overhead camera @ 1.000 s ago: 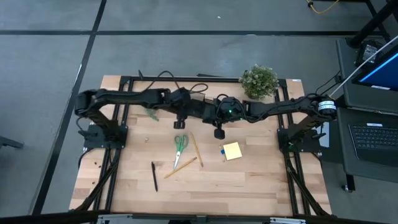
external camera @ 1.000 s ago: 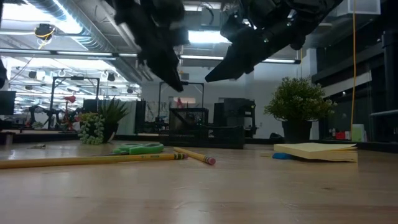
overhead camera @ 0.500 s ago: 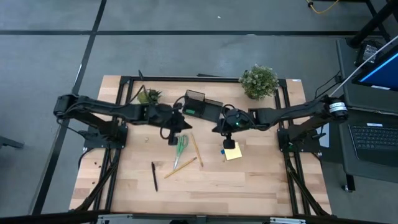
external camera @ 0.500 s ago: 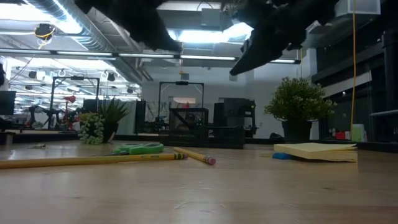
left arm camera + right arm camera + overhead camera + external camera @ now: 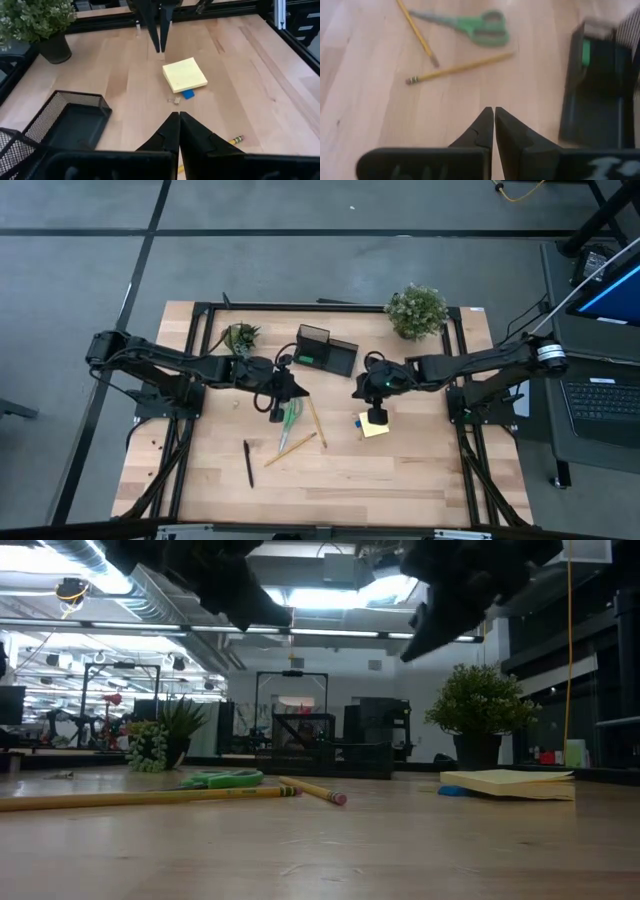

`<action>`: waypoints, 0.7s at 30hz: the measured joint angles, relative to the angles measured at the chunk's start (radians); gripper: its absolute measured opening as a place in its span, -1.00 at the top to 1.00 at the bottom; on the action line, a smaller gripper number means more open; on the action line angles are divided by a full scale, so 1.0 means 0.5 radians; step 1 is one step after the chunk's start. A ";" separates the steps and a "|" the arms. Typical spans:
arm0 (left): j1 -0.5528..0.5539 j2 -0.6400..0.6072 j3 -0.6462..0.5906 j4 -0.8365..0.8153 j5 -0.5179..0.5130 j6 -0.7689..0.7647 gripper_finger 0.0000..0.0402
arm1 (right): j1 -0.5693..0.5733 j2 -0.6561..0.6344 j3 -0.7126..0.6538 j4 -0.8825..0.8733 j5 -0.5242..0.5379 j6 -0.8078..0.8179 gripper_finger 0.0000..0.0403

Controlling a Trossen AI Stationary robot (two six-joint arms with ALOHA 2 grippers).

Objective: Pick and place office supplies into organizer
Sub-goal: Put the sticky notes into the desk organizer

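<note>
The black mesh organizer (image 5: 325,350) stands at the table's far middle, with something green (image 5: 586,52) inside it. Green-handled scissors (image 5: 291,415) lie flat nearer, with two pencils (image 5: 315,420) (image 5: 297,443) beside them and a black pen (image 5: 248,463) toward the near left. The yellow sticky-note pad (image 5: 185,75) lies to the right, a blue piece (image 5: 188,94) at its edge. My left gripper (image 5: 277,412) hovers shut just beyond the scissors. My right gripper (image 5: 376,417) hovers shut over the pad. Both are empty.
A potted plant (image 5: 417,310) stands at the far right and a smaller one (image 5: 240,335) at the far left. A tiny pale piece (image 5: 176,100) lies by the blue one. Black frame rails run along the table's left, right and far sides. Bare wood (image 5: 400,480) spans the near strip.
Both arms have drawn back from above the organizer, which now shows uncovered. My left gripper moved toward the near edge and a little left, ending just beyond the scissors. My right gripper moved toward the near right, ending over the sticky-note pad. Nothing on the table has shifted.
</note>
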State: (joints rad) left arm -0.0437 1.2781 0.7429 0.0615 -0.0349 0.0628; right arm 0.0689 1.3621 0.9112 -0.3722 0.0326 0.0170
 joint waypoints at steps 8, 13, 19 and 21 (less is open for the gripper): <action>0.015 0.000 0.000 0.007 0.000 0.105 0.97 | 0.000 -0.001 -0.001 -0.344 -0.163 0.069 0.90; 0.052 0.001 0.000 0.020 0.003 0.111 0.98 | -0.071 -0.001 -0.001 -0.341 -0.476 0.072 0.90; 0.132 0.002 0.000 -0.009 0.002 0.150 0.97 | -0.261 0.005 -0.001 -0.348 -0.641 0.072 0.97; 0.152 0.002 0.000 -0.010 0.003 0.176 0.99 | -0.322 0.009 -0.001 -0.348 -0.701 0.008 0.97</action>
State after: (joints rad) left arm 0.0323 1.2789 0.7429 0.0565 -0.0334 0.1506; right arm -0.0921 1.3668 0.9108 -0.5461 -0.3179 0.0211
